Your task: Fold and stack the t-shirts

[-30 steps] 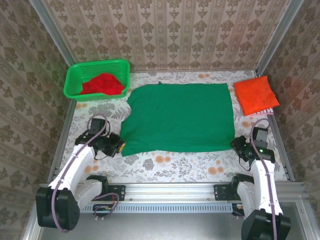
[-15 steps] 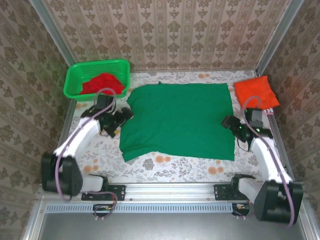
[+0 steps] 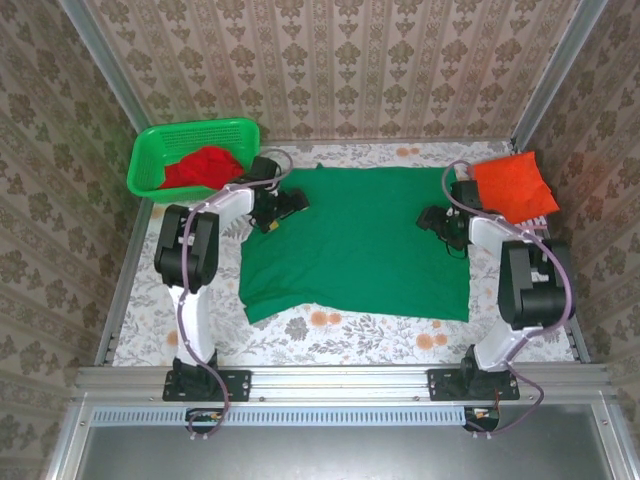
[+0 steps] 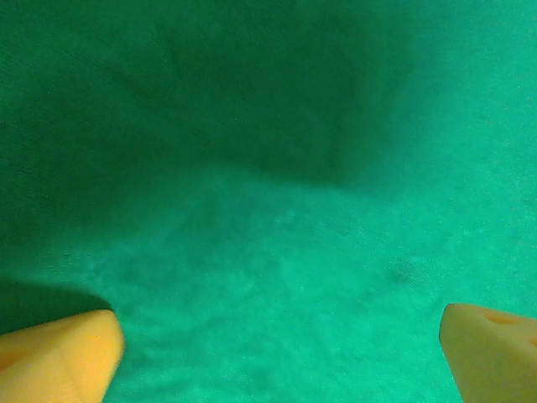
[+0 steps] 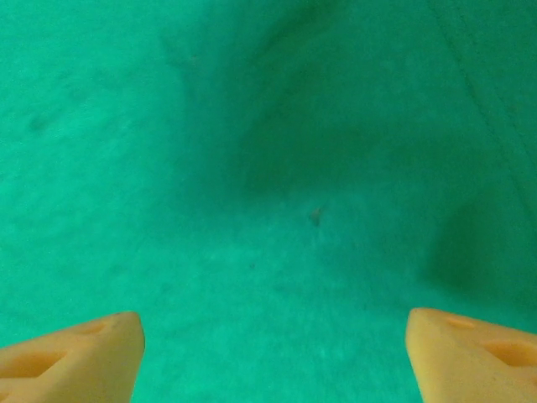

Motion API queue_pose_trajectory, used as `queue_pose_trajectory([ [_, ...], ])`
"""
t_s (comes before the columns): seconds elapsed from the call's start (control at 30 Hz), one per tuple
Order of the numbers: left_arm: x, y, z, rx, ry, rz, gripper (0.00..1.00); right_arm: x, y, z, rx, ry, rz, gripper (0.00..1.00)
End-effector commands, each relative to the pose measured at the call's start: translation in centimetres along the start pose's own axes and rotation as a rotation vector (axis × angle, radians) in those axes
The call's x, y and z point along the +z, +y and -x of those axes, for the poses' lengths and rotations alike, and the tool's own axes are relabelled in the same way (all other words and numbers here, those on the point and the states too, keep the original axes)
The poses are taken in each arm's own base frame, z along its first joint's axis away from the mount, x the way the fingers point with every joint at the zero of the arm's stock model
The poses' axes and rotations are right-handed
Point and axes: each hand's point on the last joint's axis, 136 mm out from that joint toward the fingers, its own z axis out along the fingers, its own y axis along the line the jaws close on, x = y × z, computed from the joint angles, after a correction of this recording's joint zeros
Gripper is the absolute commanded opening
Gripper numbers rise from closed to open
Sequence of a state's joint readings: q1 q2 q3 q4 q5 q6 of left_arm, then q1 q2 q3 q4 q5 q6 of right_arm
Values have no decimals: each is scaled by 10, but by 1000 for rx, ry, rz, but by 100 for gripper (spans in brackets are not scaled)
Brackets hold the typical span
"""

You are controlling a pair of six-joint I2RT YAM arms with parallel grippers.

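I'm hovering the left gripper (image 3: 290, 205) and right gripper (image 3: 432, 218), open and empty, over the dark green cloth t-shirt (image 3: 355, 245), probably risking a bunched, top-layer-only pinch.

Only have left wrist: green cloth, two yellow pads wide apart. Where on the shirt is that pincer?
Observer: Left pincer hangs over the far-left part of the spread dark green cloth t-shirt, near the bright green plastic lattice basket.
Operator: Right arm?
Observer: Right pincer is open over the shirt's far-right part, beside a folded orange-red cloth t-shirt.
Operator: Anything in the basket?
Observer: A bunched red cloth t-shirt.
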State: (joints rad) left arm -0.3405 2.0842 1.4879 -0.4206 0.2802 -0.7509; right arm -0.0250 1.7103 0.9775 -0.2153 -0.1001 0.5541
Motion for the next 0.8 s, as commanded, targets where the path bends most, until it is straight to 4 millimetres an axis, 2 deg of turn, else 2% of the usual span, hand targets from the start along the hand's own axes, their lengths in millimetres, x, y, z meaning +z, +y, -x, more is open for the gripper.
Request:
queue_pose_trajectory([
  [0.0,4,-2,17,20,-5,-13,100,17,-2,22,37,-31,-26,82],
  [0.17,16,-1,35,17,2,-11,100,45,1,38,77,2,-14,82],
  [0.43,30,-5,55,21,-7,-13,100,66,10,65,124,9,18,82],
  [0.6,25,-17,60,29,-18,-40,100,52,19,81,117,-25,65,82],
  [0.7,6,-41,59,83,-49,-77,100,27,33,90,82,-73,128,84],
  [0.77,-14,-61,57,131,-94,-108,100,5,39,93,61,-122,165,84],
])
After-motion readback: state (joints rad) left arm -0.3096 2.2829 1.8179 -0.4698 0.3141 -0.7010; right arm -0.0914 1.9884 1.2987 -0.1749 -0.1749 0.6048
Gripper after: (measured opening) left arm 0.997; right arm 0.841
